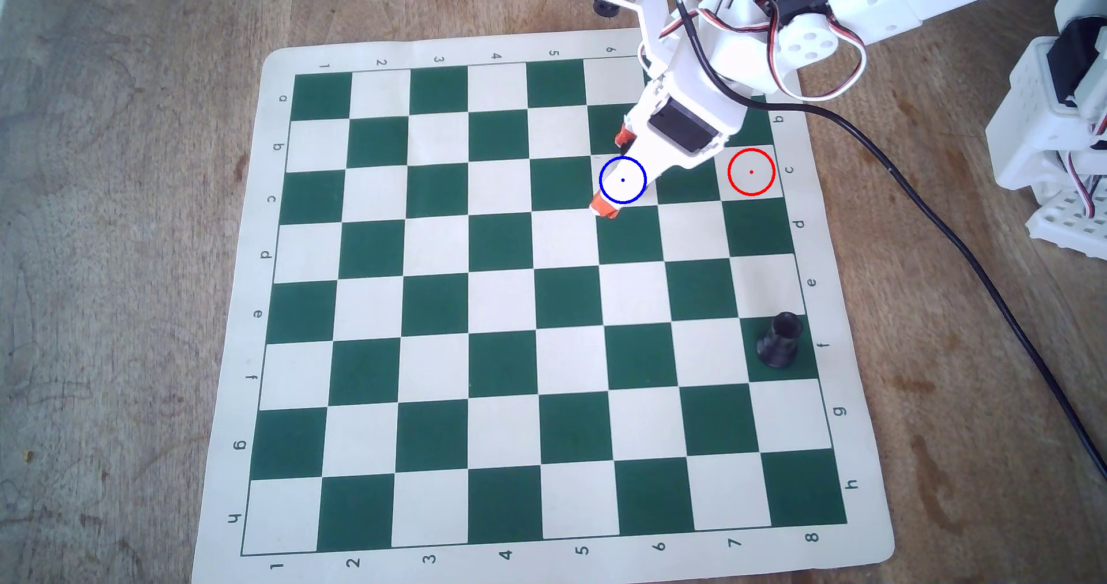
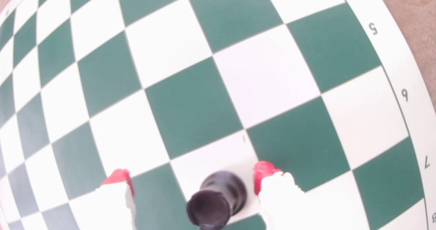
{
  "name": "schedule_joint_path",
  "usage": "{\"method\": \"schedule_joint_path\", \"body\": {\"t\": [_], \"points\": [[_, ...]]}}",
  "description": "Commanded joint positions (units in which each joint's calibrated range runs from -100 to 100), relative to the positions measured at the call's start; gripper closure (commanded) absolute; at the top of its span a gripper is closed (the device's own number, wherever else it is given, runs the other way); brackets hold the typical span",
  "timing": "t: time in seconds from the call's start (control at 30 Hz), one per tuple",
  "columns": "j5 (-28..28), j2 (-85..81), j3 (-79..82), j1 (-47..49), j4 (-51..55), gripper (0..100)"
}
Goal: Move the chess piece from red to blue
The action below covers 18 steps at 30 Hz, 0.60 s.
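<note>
Closest to our wrist camera, one chess piece (image 2: 218,199) stands upright on a white square between our two red fingertips (image 2: 262,173), touching neither; the jaws stand wide. From above, our gripper (image 1: 614,172) hides that piece and the single blue ring (image 1: 623,180) shows whole over it. One red ring (image 1: 751,171) lies two squares to the right in the overhead view, nothing inside it. One stouter black piece (image 1: 780,340) stands farther down the chessboard (image 1: 419,296). A black cable (image 1: 958,249) crosses the table (image 1: 120,201).
</note>
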<state>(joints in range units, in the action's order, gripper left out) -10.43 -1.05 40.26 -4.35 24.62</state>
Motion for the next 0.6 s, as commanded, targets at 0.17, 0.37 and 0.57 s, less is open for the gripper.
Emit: {"method": "schedule_joint_path", "body": {"t": [0.17,0.37,0.57], "points": [[1.5,-12.2,-2.9,-0.2,10.5,70],[2.7,-16.8,-11.6,-1.5,26.6,75],[6.5,-22.0,-32.8,-3.0,53.7,93]]}}
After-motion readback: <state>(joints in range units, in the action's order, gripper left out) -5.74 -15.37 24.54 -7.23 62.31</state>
